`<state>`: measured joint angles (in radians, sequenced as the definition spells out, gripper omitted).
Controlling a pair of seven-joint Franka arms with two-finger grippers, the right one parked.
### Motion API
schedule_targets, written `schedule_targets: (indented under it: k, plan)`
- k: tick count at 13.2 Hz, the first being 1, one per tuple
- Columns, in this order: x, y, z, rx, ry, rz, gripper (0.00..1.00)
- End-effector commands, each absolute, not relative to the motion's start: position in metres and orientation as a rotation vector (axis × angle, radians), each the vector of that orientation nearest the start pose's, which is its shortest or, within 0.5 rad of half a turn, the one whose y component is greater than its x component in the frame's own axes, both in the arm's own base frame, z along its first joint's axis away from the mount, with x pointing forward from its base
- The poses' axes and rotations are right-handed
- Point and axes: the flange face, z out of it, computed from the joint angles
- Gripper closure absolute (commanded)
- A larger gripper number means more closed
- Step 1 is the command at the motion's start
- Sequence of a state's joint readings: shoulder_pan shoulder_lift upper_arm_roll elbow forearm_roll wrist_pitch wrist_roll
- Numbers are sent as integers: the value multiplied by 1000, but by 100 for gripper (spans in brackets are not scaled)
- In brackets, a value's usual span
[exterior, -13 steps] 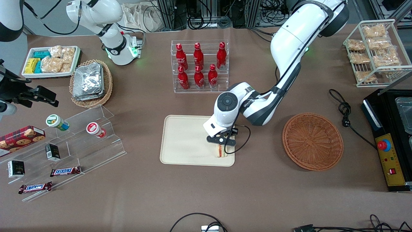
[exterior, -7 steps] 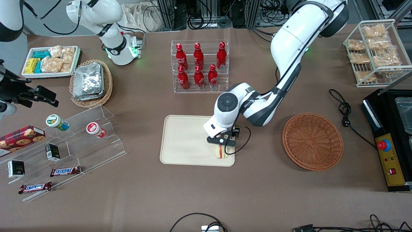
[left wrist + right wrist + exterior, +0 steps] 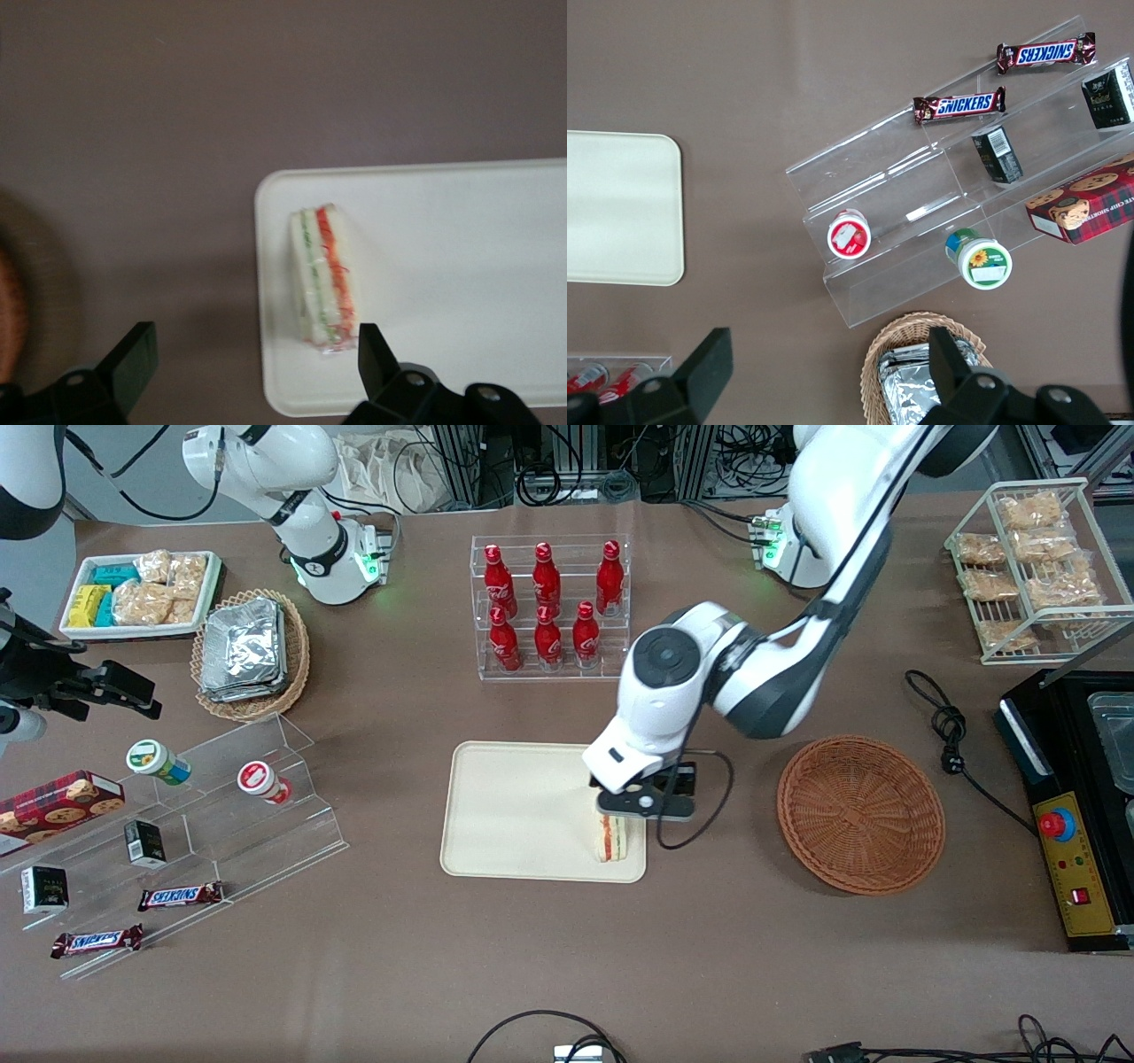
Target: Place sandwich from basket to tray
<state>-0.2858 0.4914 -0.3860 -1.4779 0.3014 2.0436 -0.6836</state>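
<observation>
The sandwich (image 3: pixel 608 838) (image 3: pixel 326 274), a white wedge with red and green layers, lies on the cream tray (image 3: pixel 514 815) (image 3: pixel 461 266) near the tray's corner closest to the basket. My left gripper (image 3: pixel 644 803) (image 3: pixel 252 347) hangs above that tray edge, a little farther from the front camera than the sandwich. It is open, its fingers wide apart with nothing between them. The reddish-brown wicker basket (image 3: pixel 859 812) sits beside the tray toward the working arm's end, with nothing in it.
A clear rack of red bottles (image 3: pixel 549 607) stands farther back than the tray. An acrylic step shelf (image 3: pixel 221 797) with snacks and a tan basket of foil packets (image 3: pixel 252 654) lie toward the parked arm's end. A black appliance (image 3: pixel 1076 806) and cable (image 3: pixel 948 726) flank the basket.
The left arm has lifted and swung toward the basket, carrying the gripper up off the sandwich. The sandwich stays lying on the tray.
</observation>
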Motion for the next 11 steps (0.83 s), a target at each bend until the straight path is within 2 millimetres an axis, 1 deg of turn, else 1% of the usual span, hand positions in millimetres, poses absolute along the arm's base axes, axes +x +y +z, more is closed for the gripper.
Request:
schedule_targets:
  k: [1,2,3,4,5,6,7,8,9,10,11]
  plan:
    - [590,-331,476,-3092,-16,-236,0]
    - [593,-308,492,-3105,-28,-202,0]
    - [593,-281,508,-3107,2,-158,0]
    - [596,-252,526,-3115,14,-148,0]
    - [597,-223,541,-3134,10,-143,0]
    - [595,-197,551,-3135,4,-155,0]
    - [590,-178,556,-3123,-18,-165,0]
    - [584,-165,563,-3110,-49,-178,0]
    - [579,-153,570,-3098,-76,-188,0]
    - [570,-149,580,-3098,-73,-176,0]
    - [568,-129,585,-3103,-111,-135,0]
